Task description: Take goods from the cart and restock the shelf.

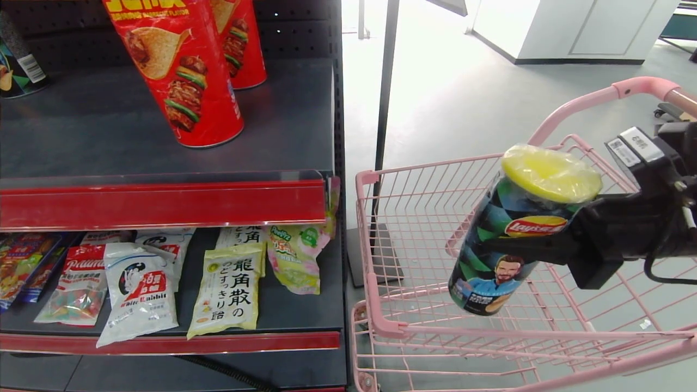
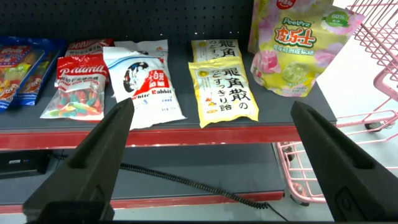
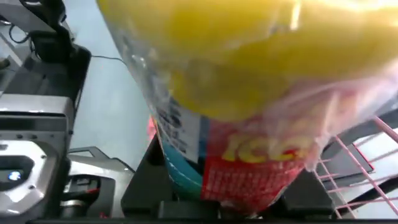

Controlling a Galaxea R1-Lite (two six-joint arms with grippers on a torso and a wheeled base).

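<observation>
My right gripper (image 1: 523, 247) is shut on a chip can (image 1: 517, 228) with a yellow lid and dark green-blue sides, holding it tilted above the pink cart (image 1: 375, 305). The same can (image 3: 249, 106) shows close up in the right wrist view, lid foremost. To the left is the shelf (image 1: 163, 201): its upper board carries two tall red chip cans (image 1: 185, 71) and a dark can (image 1: 19, 60) at the far left. My left gripper (image 2: 211, 134) hangs open in front of the lower shelf with nothing between its fingers (image 2: 102, 149).
The lower shelf board (image 1: 305, 310) holds snack bags: a white candy bag (image 1: 139, 291), a yellow bag (image 1: 228, 288), a pink-green bag (image 1: 297, 250) and colourful bags further left. A black post (image 1: 384, 103) stands between shelf and cart. A black cable (image 2: 199, 186) lies below.
</observation>
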